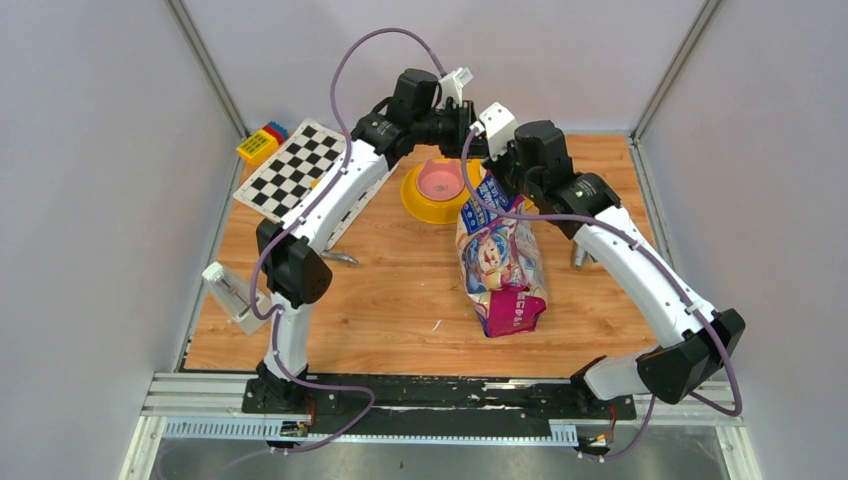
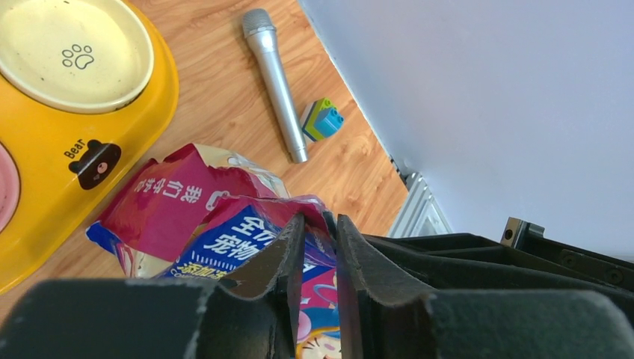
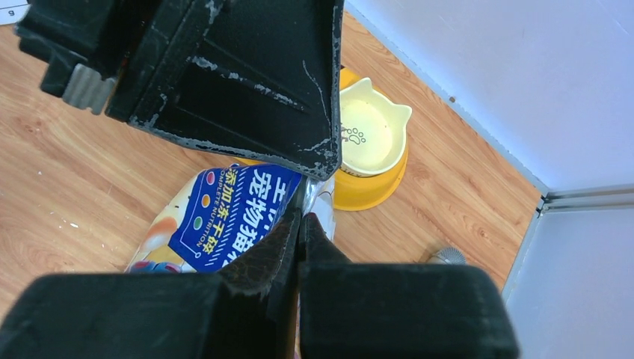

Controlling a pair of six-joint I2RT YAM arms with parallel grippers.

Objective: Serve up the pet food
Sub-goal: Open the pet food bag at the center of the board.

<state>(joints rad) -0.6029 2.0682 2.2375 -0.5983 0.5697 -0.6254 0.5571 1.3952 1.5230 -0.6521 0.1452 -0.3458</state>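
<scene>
Left wrist view: our left claw [image 2: 320, 223] is closing around the torn lip of the glossy blue-and-pink foil bag [image 2: 224, 224], nearly closed. The right claw [image 3: 300, 215], fully closed, pinches it. The pet food is hidden, presumably inside the bag, beside the yellow plastic feeder [image 2: 52, 176]. We should pull the lips apart gently and evenly.

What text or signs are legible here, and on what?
"Bear": on the yellow feeder, next to a bear face.
Paw-print sign, no words: inside the cream bowl.
"COMPLETE NUTRITION": blue panel of the bag.
"添加冻干": same blue panel.
"宠物": large white characters on that panel; the rest is cut off.
Pink flap of the bag: white characters, upside down, not surely readable.
Top view: bag print too small to read.
</scene>
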